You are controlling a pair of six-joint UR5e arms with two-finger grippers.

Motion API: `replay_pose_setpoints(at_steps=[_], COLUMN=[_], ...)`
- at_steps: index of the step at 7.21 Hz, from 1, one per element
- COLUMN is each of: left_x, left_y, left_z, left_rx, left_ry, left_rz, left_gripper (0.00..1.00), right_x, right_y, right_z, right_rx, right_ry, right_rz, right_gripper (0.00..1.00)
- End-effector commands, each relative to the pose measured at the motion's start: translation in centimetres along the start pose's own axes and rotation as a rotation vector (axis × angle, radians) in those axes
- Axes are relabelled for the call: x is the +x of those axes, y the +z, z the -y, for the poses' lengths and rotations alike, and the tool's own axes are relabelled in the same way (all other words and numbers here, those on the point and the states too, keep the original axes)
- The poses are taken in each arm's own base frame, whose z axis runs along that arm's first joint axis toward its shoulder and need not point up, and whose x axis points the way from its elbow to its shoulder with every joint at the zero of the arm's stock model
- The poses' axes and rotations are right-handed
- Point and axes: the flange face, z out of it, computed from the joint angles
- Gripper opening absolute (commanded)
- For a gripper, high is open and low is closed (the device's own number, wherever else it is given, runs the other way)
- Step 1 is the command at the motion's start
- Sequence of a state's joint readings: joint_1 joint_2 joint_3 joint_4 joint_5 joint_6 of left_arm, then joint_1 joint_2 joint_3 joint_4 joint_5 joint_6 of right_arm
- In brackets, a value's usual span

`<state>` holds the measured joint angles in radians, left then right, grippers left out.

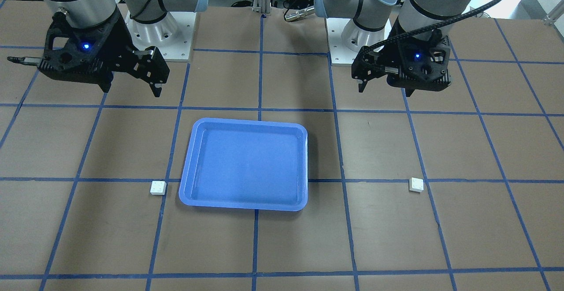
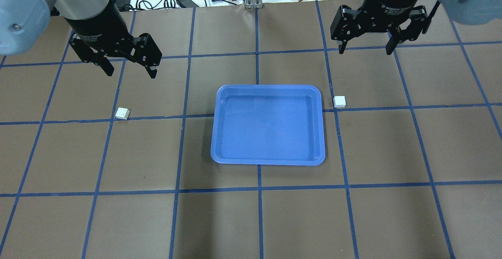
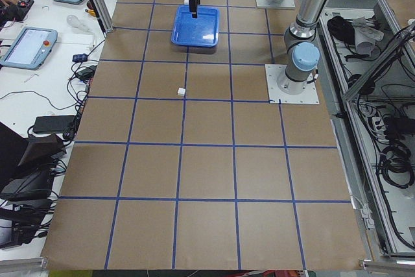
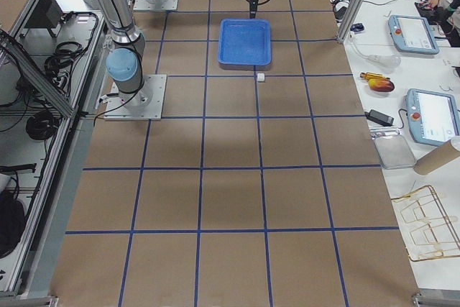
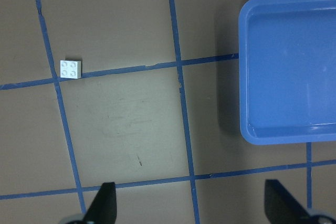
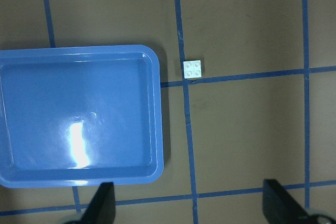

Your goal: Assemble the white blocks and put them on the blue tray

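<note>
**Two Little Blocks Wait to Be Picked Up**

The job is at its very start. The blue tray sits in the middle of the desk, and nothing is in it. The two white blocks are not joined. They lie far apart, one on each side of the tray.

The left block rests on the desk, well away from the tray's left side. The right block rests just beside the tray's right rim, near a far corner, but it does not touch the tray. Each block sits by a blue tape line. The wrist views show that both blocks have their four round bumps facing up.

The left end effector hangs high above the desk with its two fingers spread wide. It holds nothing. The right end effector looks the same: fingers wide apart and nothing between them. Neither one is over its block.

The step in hand looks like the first pick. Each arm would likely need to move over the block on its own side and come straight down, with one finger on each side. Then it should close softly, because the blocks are tiny and could slide away. After that, one block must be pressed onto the other with the bumps lined up, and the pair set in the tray.
</note>
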<state>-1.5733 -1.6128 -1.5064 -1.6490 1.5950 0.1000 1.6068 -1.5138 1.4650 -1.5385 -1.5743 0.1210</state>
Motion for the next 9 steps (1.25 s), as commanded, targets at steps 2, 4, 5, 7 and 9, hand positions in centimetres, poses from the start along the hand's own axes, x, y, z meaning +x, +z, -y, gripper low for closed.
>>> replay_pose_setpoints(at_steps=[2,4,5,7,9], left_x=[-0.1,-1.0,-3.3,-8.7,-14.6], left_y=[0.1,0.6,1.8,2.5,8.4], left_z=[0.0,0.5,1.4,2.1,3.4], left_rx=[-0.002,-0.014,-0.029,-0.03,-0.042], left_ry=[-0.001,0.007,0.094,0.08,0.136], left_rz=[-0.002,-0.001,-0.008,-0.015,-0.024], left_gripper=[1.0,1.0,1.0,1.0,1.0], right_x=[0.0,0.0,0.1,0.9,1.1], right_y=[0.0,0.2,0.5,0.9,2.1], right_z=[-0.1,-0.1,-0.1,0.2,0.6], right_rx=[0.0,-0.006,-0.013,-0.033,-0.04], right_ry=[-0.004,-0.045,-0.221,-0.369,-0.772], right_rz=[0.001,0.001,-0.013,-0.014,0.013], right_gripper=[1.0,1.0,1.0,1.0,1.0])
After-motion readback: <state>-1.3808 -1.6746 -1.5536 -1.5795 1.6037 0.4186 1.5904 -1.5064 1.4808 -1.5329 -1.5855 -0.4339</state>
